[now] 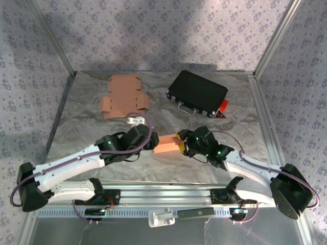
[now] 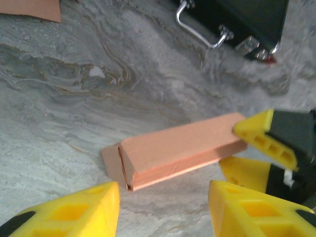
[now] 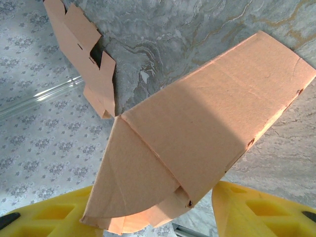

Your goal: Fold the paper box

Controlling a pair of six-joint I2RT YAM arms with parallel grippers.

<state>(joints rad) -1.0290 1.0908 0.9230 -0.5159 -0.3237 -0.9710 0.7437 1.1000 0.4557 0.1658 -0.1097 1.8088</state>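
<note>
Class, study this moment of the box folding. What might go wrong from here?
The right claw pinches just one end of the box, so it may twist or slip. The end flap by the open left claw sticks out untucked and may spring back before it is pressed in.

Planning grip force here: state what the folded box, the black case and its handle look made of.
The folded box looks like thin tan cardboard, matte, with creases and raw cut edges. The black case seems a hard shell, plastic or coated board, dull finish; I cannot tell which. Its handle looks metal: thin, bright, shiny.
</note>
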